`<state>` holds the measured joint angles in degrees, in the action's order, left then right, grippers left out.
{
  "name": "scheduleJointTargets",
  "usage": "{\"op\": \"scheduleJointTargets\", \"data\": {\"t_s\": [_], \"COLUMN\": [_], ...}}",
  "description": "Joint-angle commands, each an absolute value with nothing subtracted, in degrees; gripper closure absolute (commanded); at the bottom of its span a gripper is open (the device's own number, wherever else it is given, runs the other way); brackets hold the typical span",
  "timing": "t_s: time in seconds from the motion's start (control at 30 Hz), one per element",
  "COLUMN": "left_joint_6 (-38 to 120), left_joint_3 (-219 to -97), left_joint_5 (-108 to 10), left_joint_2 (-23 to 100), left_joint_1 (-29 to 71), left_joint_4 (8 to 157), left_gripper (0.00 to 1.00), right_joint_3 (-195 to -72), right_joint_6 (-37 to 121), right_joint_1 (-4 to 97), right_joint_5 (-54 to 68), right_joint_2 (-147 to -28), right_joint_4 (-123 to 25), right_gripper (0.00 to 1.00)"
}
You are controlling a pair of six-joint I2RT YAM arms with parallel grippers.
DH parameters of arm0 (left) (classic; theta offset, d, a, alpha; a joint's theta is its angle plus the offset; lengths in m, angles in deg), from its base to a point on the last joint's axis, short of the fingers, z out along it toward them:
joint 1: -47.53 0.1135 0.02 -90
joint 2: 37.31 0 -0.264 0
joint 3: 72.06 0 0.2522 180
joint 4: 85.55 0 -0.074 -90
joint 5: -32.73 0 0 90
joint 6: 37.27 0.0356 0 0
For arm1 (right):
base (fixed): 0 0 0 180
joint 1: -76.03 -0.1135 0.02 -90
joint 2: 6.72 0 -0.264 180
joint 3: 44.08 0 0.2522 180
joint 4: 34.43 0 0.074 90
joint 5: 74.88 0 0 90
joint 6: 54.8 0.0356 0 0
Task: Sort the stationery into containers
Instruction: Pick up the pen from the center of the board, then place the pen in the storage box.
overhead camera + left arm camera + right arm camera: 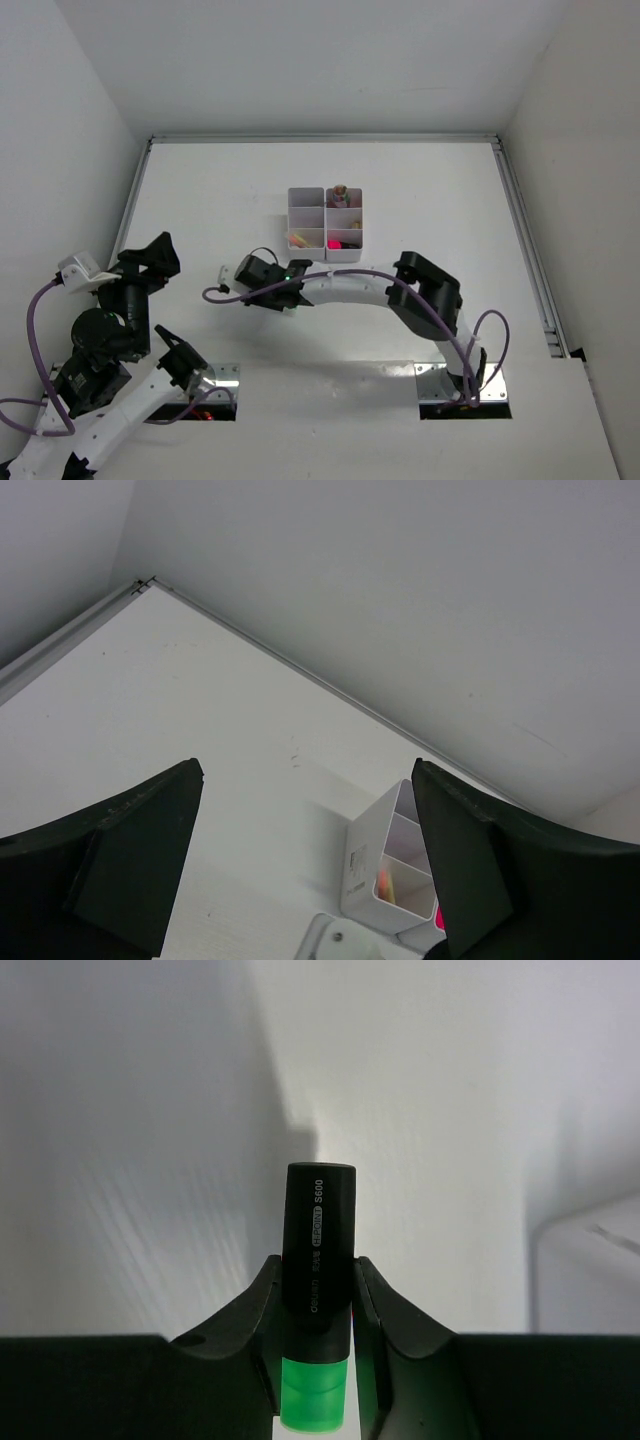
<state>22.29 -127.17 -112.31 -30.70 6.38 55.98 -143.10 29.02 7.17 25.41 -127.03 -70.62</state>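
green highlighter (318, 1220) in right gripper (317, 1268), organiser tray (343, 254) just beside

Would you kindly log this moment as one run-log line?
right gripper: shut on green highlighter | left gripper: open, empty | organiser tray: partly filled | green highlighter: not yet in tray

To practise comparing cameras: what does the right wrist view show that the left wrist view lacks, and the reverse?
Only the right wrist view: the green highlighter, clamped in the right gripper. Only the left wrist view: the left gripper, open and empty, and the compartments of the white tray. Both: dark fingers in the foreground and the white table.
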Motion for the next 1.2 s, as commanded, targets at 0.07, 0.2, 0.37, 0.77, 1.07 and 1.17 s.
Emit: {"op": "scheduleJointTargets", "data": {"t_s": [0.07,0.2,0.37,0.77,1.07,1.17], "left_joint_6": [23.20,23.20,23.20,23.20,23.20,23.20], "left_joint_3": [-127.13,-127.13,-127.13,-127.13,-127.13,-127.13], "left_joint_5": [-111.93,-111.93,-111.93,-112.46,-112.46,-112.46], "left_joint_2": [-31.25,-31.25,-31.25,-30.63,-30.63,-30.63], "left_joint_1": [6.92,6.92,6.92,6.92,6.92,6.92], "left_joint_4": [57.48,57.48,57.48,57.48,57.48,57.48], "left_gripper": [0.08,0.08,0.08,0.07,0.07,0.07], "right_joint_3": [-138.27,-134.93,-132.39,-115.24,-111.02,-110.50], "right_joint_6": [25.53,23.69,20.44,2.33,-2.33,-2.86], "right_joint_1": [8.35,9.49,10.64,20.38,28.04,30.15], "right_joint_5": [30.76,33.40,36.74,34.13,20.42,16.36], "right_joint_2": [-116.78,-112.82,-108.59,-95.42,-92.24,-92.76], "right_joint_4": [-66.56,-64.72,-62.52,-48.71,-46.34,-44.41], "right_gripper": [1.00,1.00,1.00,1.00,1.00,1.00]}}
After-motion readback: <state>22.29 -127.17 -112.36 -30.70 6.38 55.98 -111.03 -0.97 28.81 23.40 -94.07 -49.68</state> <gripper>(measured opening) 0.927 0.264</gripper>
